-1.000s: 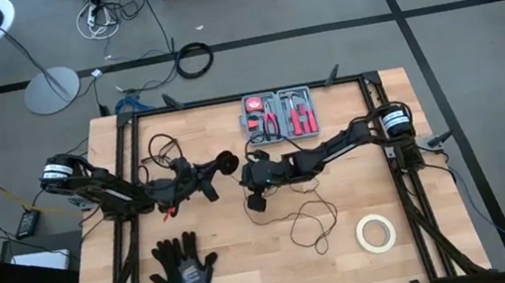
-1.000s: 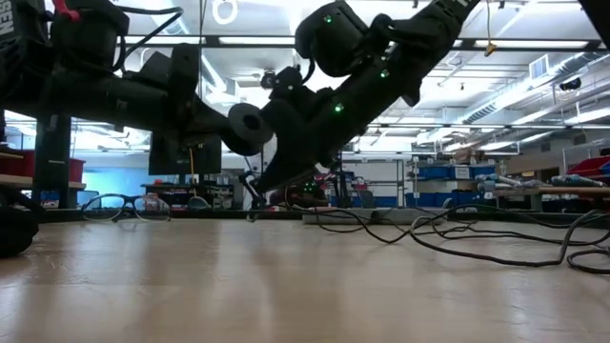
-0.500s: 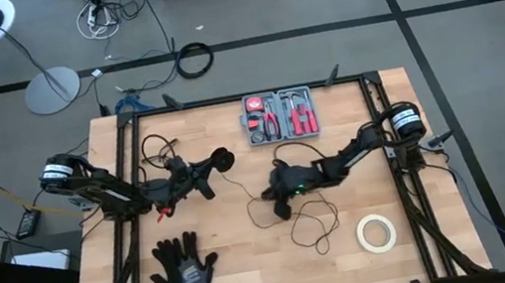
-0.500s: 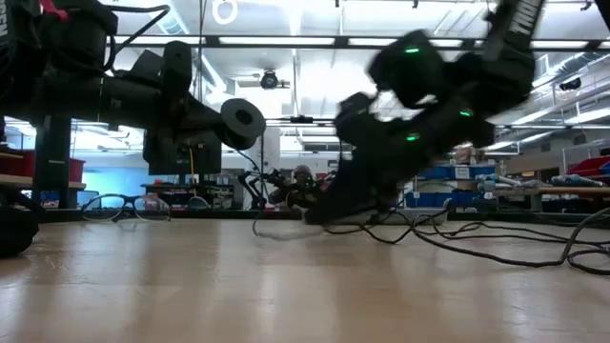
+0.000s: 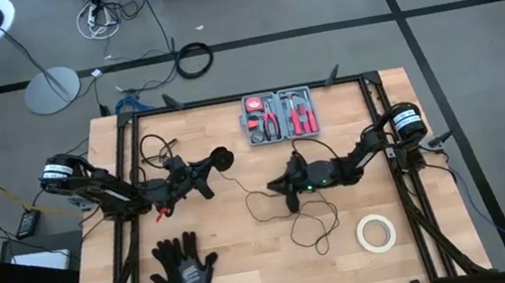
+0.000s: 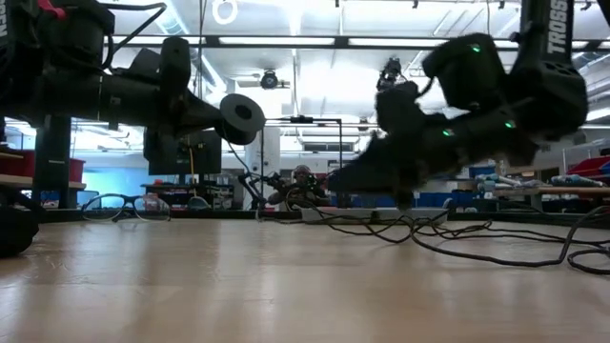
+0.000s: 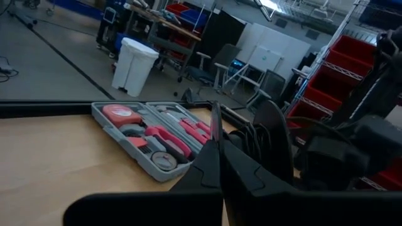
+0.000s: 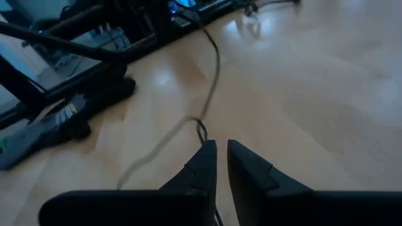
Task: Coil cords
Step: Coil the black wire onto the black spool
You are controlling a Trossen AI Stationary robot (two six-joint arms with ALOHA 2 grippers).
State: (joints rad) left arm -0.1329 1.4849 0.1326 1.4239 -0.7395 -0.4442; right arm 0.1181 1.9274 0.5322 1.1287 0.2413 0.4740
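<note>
1. Two arms are over the table; the left gripper (image 5: 222, 158) hangs left of centre, clenched on the cord's black puck (image 5: 222, 157), as a second ago.
2. The right gripper (image 5: 290, 189) has pulled away from the left one and moved level to the right; its fingers (image 8: 204, 164) now stand slightly parted beside the thin cord (image 5: 317, 224), nothing visibly held.
3. The cord trails from the puck across the centre and sprawls in loose loops toward the white tape roll (image 5: 375, 233).
4. Coiling looks barely begun; the right gripper probably needs a fresh pinch on the slack.
</note>
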